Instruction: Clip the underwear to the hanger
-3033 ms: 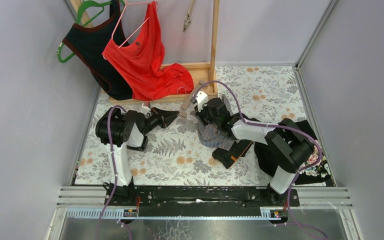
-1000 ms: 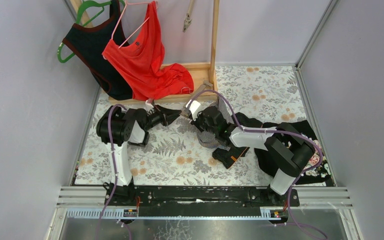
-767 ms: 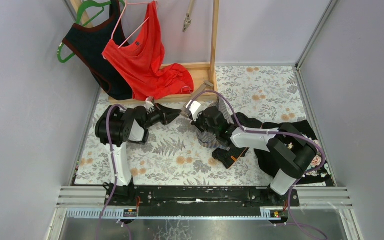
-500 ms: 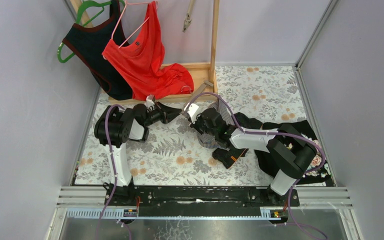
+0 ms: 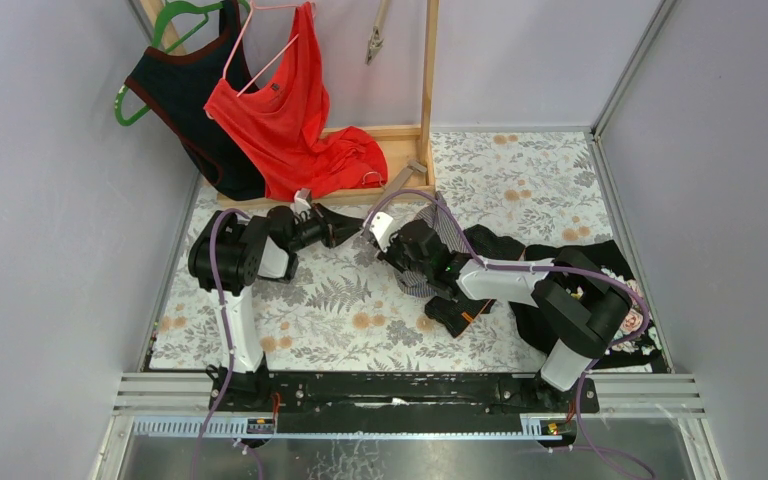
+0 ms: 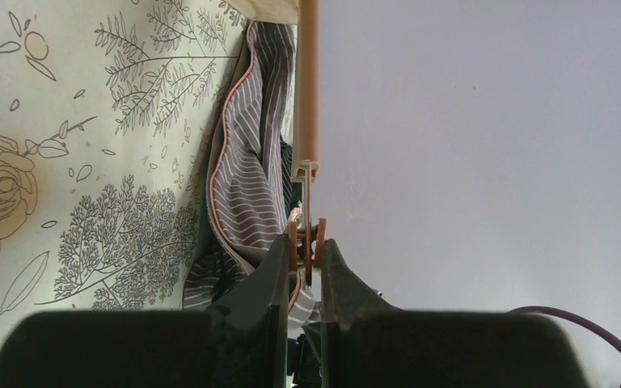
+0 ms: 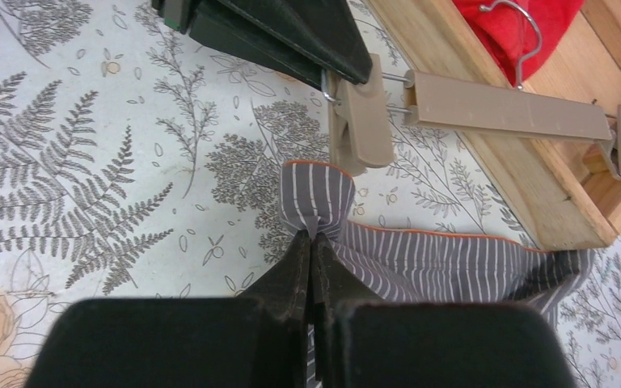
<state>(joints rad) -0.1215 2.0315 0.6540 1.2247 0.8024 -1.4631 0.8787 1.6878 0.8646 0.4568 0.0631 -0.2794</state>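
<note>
the left gripper [image 6: 305,252] pinches the clip [image 7: 361,121] on the hanger [image 7: 501,105]. the right gripper [image 7: 313,242] is closed tight on the striped underwear [image 7: 317,194], just below the clip. i think it should push that folded edge up into the clip's mouth, then let the clip bite.

Plain pale lilac-grey walls [image 5: 50,200] close the left, right and top of the frame. A worktop under cream cloth printed with grey ferns and tan flowers [image 5: 330,320] fills the centre. A light wooden rack [image 5: 428,80] stands upper centre; silver aluminium rails [image 5: 160,393] cross the bottom.
</note>
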